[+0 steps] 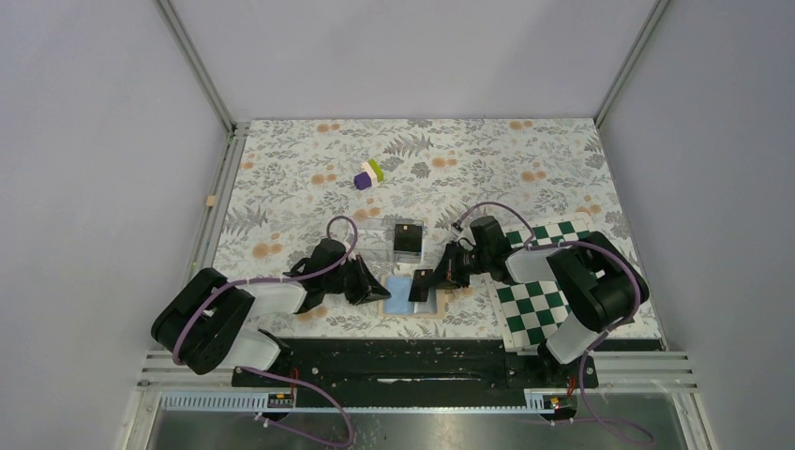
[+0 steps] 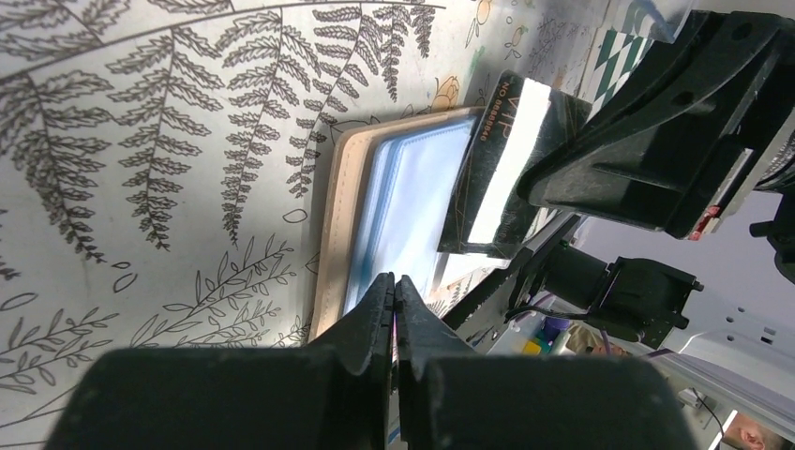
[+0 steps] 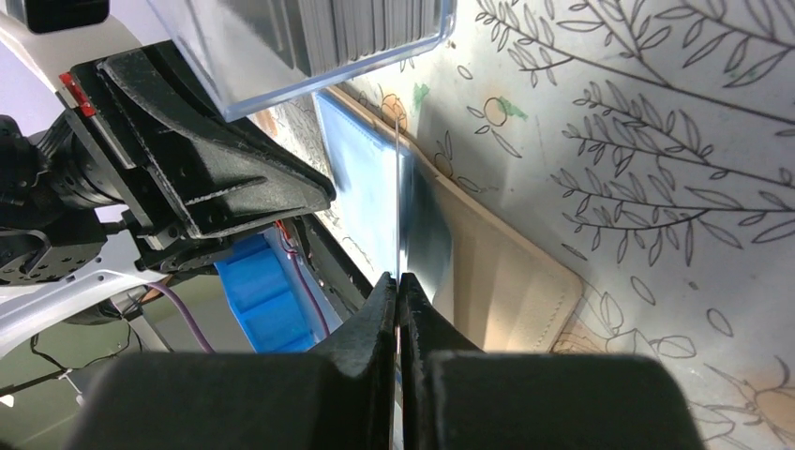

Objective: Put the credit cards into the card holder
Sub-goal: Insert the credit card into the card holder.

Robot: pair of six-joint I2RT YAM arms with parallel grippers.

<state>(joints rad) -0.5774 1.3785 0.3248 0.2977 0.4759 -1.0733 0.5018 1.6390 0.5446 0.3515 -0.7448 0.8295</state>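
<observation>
The card holder lies open near the table's front edge, light blue inside up and tan at the rim; it also shows in the left wrist view and the right wrist view. My right gripper is shut on a black credit card, seen edge-on in the right wrist view, its far edge down on the blue inside. My left gripper is shut, with its tips on the blue inside at the holder's left side. More black cards stand in a clear case just behind.
The clear plastic case sits just beyond the holder. A green-white checkerboard lies under the right arm. A purple-green-white block cluster sits farther back. The two grippers are close together over the holder.
</observation>
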